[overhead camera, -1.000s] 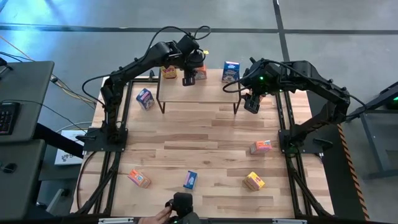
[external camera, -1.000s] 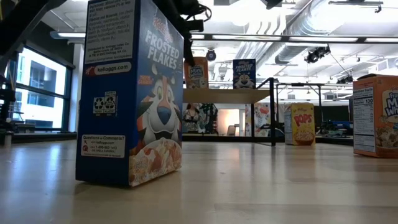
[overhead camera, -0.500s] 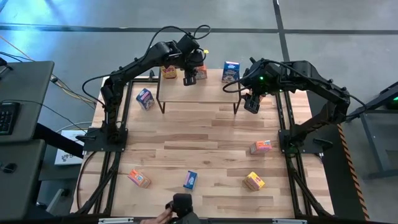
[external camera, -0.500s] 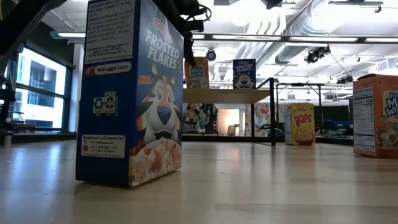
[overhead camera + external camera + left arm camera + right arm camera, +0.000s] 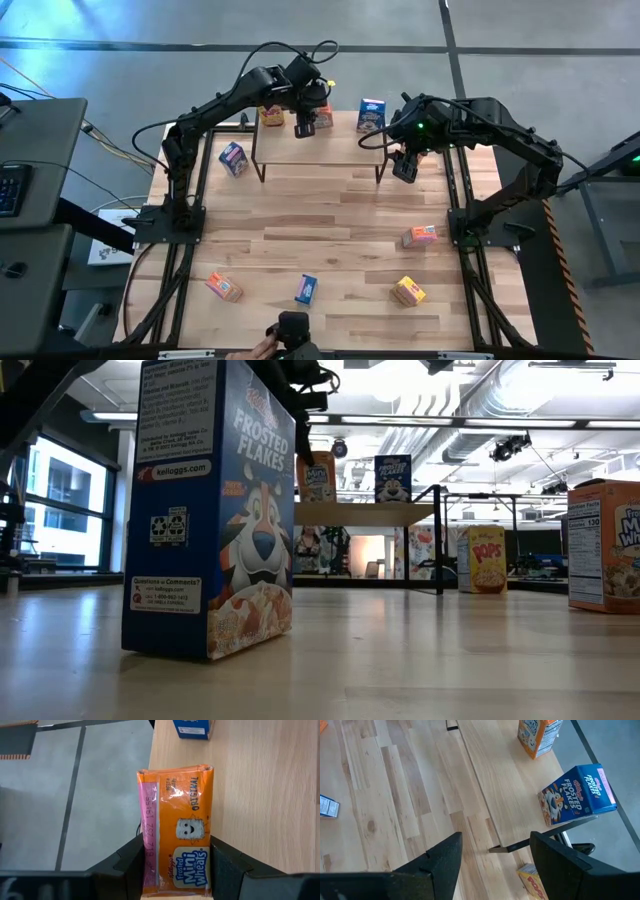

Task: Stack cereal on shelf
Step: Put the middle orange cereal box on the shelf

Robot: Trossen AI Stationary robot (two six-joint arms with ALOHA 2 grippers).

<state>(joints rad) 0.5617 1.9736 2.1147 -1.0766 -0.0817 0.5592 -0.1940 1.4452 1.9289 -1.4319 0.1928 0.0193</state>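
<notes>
Pale wood planks make up the bench [image 5: 330, 225] I am working over, with grey floor all round it. At the bench's far edge stands the shelf [image 5: 318, 148], its light plank top on thin black legs. My left gripper [image 5: 176, 870] sits over the shelf's far edge, clenched on an orange-red cereal box [image 5: 176, 832] — the wrist view shows the Mini-Wheats carton wedged between both fingers, standing on the shelf top. A blue cereal box [image 5: 371, 115] stands upright near the shelf's far right corner, and a yellow carton [image 5: 271, 115] shows at the shelf's far left corner beside my left arm.

My right gripper [image 5: 404, 166] hangs just off the shelf's right end, fingers apart and holding nothing.

Other cereal lies scattered on the bench: a blue box [image 5: 233, 158] near the left edge beside the shelf, an orange-red box [image 5: 419, 235] toward the right edge, and three along the near edge — an orange-red one [image 5: 224, 287], a blue one [image 5: 306, 289] and a yellow one [image 5: 408, 291].
</notes>
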